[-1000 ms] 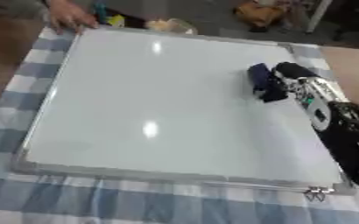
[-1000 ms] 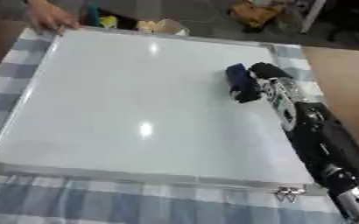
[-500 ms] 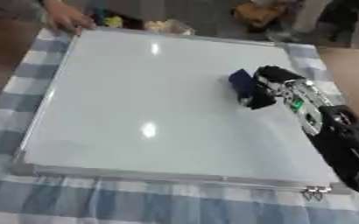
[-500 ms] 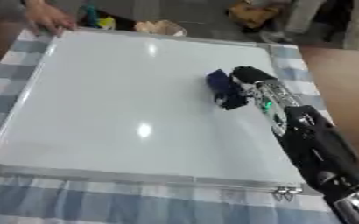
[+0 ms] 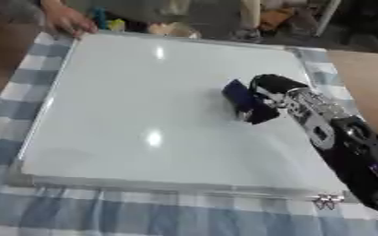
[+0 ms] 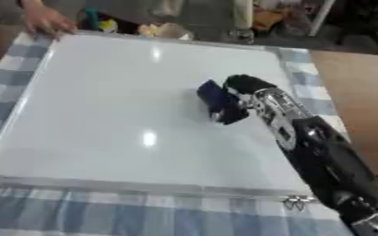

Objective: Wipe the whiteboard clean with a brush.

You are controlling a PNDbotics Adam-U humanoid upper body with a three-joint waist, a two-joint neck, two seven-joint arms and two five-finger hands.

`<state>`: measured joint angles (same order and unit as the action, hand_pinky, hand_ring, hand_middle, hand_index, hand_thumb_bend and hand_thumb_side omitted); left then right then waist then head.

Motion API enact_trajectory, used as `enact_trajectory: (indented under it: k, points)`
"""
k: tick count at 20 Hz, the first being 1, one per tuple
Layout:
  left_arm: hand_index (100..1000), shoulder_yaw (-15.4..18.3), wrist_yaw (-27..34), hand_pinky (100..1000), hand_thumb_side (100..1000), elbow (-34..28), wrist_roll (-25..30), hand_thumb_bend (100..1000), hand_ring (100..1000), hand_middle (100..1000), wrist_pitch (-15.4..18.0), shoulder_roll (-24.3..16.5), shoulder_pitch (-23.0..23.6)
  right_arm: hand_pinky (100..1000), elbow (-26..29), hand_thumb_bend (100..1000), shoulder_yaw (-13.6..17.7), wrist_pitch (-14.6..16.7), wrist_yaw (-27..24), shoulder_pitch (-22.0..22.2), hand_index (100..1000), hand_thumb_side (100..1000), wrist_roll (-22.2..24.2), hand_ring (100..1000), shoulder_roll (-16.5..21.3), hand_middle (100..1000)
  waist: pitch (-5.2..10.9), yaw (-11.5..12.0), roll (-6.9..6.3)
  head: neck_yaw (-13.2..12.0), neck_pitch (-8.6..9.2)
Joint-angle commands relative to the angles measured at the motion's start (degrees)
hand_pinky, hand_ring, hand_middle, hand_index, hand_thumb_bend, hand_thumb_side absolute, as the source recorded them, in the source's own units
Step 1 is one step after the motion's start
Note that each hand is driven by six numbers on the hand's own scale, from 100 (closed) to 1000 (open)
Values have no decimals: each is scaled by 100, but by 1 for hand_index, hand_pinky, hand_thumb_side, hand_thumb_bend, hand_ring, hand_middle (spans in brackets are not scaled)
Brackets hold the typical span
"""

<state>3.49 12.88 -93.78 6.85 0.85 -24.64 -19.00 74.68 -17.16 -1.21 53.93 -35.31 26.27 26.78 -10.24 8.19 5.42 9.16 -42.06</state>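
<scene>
- Lying on a blue-checked cloth, the whiteboard fills the view.
- Right hand, fingers curled round the dark blue brush, presses it mid-board, right of centre.
- A person's hand touches the far left corner.

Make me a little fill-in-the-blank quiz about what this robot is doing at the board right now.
1. The robot's ____ hand holds the dark blue brush.
2. The brush rests on the ____.
3. The board lies on a blue and white ____ cloth.
4. A person's hand touches the board's far ____ corner.

Missing words: right; whiteboard; checked; left
</scene>
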Motion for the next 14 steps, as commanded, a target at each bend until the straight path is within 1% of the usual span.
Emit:
enact_trajectory:
  k: [1, 8, 14]
  points:
    - [679, 82, 29, 552, 942, -59, -12, 681, 466, 549, -7, -91, -31, 589, 484, 100, -58, 38, -150, 8, 424, 515, 101, 571, 248, 518, 102, -30, -37, -27, -36]
    - [680, 91, 33, 552, 943, -53, -21, 680, 466, 549, -7, -90, -4, 575, 1550, 100, -246, 131, -430, 270, 419, 512, 205, 564, 403, 513, 98, -123, -57, -63, -69]
    - [680, 84, 32, 552, 943, -53, -15, 679, 465, 549, -7, -85, -6, 576, 2139, 100, -437, 206, -546, 310, 420, 514, 444, 564, 421, 513, 105, -150, -60, -64, -85]
